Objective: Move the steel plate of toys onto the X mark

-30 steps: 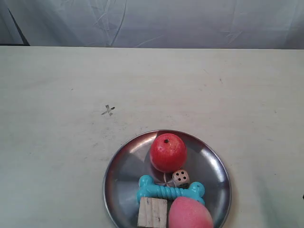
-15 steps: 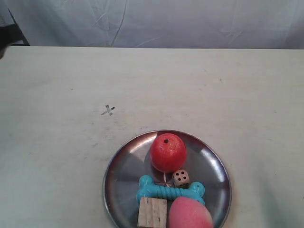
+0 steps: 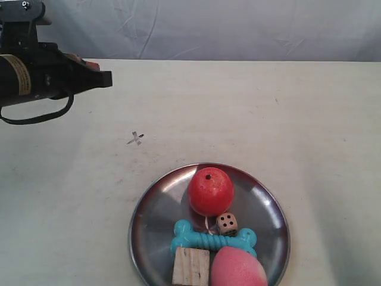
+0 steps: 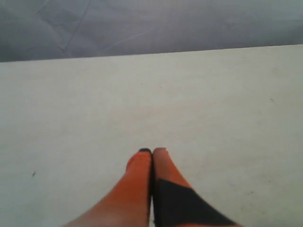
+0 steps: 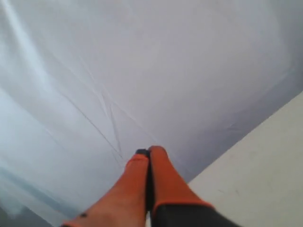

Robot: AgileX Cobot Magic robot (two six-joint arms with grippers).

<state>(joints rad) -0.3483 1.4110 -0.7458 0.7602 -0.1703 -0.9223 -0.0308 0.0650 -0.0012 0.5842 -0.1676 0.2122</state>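
Note:
The steel plate [image 3: 156, 220] rests on the table at the exterior view's bottom centre. It holds a red apple-like ball [image 3: 210, 190], a small die [image 3: 226, 223], a turquoise bone [image 3: 213, 240], a pale wooden block [image 3: 191, 266] and a pink egg-shaped ball [image 3: 238, 269]. The X mark [image 3: 136, 139] lies on the bare table up and to the left of the plate. The arm at the exterior view's left [image 3: 36, 74] reaches in at the top left, far from both. My left gripper [image 4: 152, 151] is shut over bare table. My right gripper [image 5: 149, 151] is shut, facing the backdrop.
A wrinkled grey cloth backdrop [image 3: 238, 30] hangs behind the table's far edge [image 3: 238, 60]. The pale tabletop [image 3: 286, 119] spreads around the plate and the X mark. A black cable loop [image 3: 41, 113] hangs under the arm.
The arm at the exterior view's left has come into view from the top left corner and reached rightward. The plate and toys have not moved.

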